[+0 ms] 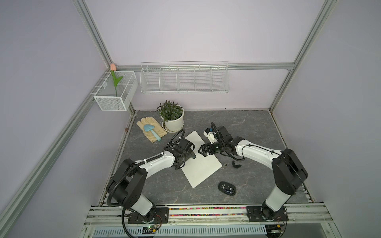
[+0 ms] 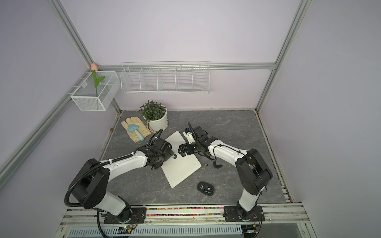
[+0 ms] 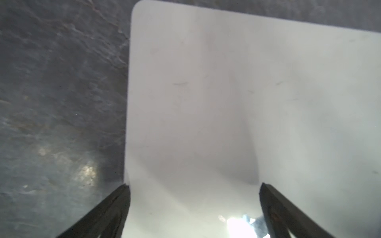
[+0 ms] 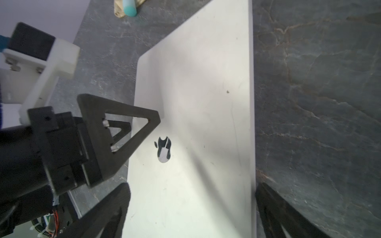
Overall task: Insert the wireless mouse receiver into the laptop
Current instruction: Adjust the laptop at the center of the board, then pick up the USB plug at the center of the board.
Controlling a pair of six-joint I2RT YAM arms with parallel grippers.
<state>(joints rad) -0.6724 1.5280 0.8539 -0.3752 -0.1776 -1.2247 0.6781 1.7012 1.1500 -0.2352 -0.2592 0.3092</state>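
Laptop point(image 1: 204, 167): closed, lying diagonally at mid-frame in both top views.
Wireless mouse receiver point(image 1: 225, 164): we see it on the tabletop point(image 1: 251, 127), just right of the laptop's corner, unplugged.
Left gripper point(image 3: 193, 185): spread wide, empty, above the laptop.
Right gripper point(image 4: 191, 187): spread wide, empty, above the laptop.

My left arm point(image 1: 156, 162) and right arm point(image 1: 255, 153) are both bent at the elbow and reach inward, with the wrists facing each other. The left end effector point(image 1: 193, 156) sits low, its fingers spread wide. The right end effector point(image 1: 201, 152) sits just opposite. Its tips are near the left's without touching, and its fingers are equally wide apart.
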